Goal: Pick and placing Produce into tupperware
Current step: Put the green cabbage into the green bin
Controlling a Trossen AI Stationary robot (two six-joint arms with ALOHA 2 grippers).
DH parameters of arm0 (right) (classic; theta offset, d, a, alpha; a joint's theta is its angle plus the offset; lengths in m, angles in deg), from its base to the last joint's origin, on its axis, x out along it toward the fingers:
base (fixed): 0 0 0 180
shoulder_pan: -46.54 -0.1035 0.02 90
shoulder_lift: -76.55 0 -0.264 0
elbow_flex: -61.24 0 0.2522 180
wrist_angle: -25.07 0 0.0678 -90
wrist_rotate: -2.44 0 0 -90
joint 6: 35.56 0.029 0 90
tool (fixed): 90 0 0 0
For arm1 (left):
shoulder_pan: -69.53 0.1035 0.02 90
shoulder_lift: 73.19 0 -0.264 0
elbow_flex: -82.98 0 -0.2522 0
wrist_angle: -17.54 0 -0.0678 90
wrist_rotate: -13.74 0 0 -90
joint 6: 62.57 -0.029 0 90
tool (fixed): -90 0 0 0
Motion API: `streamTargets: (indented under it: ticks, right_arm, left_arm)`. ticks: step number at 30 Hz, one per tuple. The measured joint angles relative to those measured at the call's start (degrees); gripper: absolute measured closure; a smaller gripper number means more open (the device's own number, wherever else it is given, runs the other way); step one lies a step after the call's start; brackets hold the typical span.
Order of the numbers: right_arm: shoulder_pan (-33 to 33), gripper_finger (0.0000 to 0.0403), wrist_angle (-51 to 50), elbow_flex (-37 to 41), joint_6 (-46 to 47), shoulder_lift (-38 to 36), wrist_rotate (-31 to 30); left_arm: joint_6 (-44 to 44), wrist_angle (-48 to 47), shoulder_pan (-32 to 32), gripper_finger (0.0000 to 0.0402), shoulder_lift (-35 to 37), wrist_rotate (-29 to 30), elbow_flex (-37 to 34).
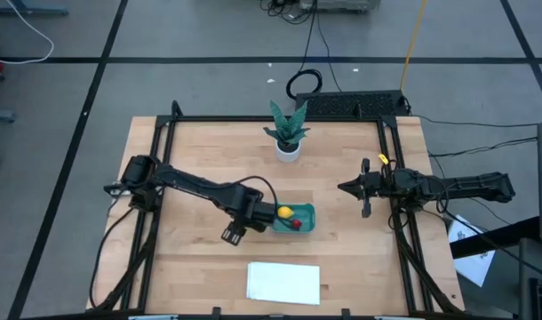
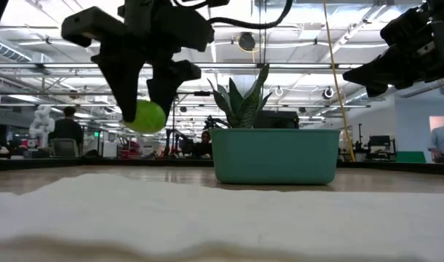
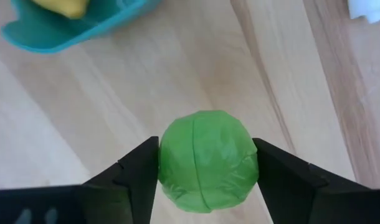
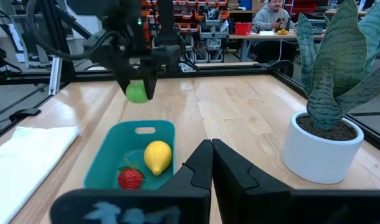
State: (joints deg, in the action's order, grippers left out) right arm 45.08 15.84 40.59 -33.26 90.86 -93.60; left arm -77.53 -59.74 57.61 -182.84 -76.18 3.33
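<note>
The teal tub sits on the table's near middle, holding a yellow piece and a red strawberry-like piece. My left gripper hangs just off the tub's left end, shut on the lime green ball, which is above the wood. In the left wrist view the ball fills the gap between the fingers, with the tub's corner beyond. My right gripper waits at the table's right side, shut and empty, pointing toward the tub. My left gripper pinches the lime green ball at its two opposite sides between the two fingers, near their free ends. The fingers come from above, pointing down. The ball is lifted clear of the table, beside the tub's left end.
A potted plant in a white pot stands at the far middle of the table. A flat white sheet lies near the front edge. Black frame rails run along the table's sides. People sit in the room beyond.
</note>
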Motion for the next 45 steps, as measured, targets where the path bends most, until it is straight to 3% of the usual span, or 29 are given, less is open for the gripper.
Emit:
streamTargets:
  ticks: [16,22,29,37,45]
  right_arm:
    - [0.01,0.0403,0.44,-0.02,-0.15,0.39,-0.13]
    - [0.01,0.0403,0.47,-0.02,-0.17,0.46,-0.15]
    - [0.01,0.0403,0.89,-0.02,-0.20,0.50,-0.15]
    - [0.01,0.0403,1.06,-0.02,-0.22,0.49,-0.15]
    - [0.01,0.0403,1.07,-0.02,-0.46,0.50,-0.15]
  left_arm:
    - [3.15,-1.66,5.09,0.0174,11.18,1.57,1.26]
    - [4.26,1.01,7.10,0.0174,15.21,-1.35,1.26]
    - [6.26,1.80,8.26,0.0174,14.91,-3.40,1.26]
    - [8.42,12.80,8.67,0.0174,14.48,-7.60,1.26]
    - [10.03,17.20,10.17,0.0174,13.63,-9.01,1.24]
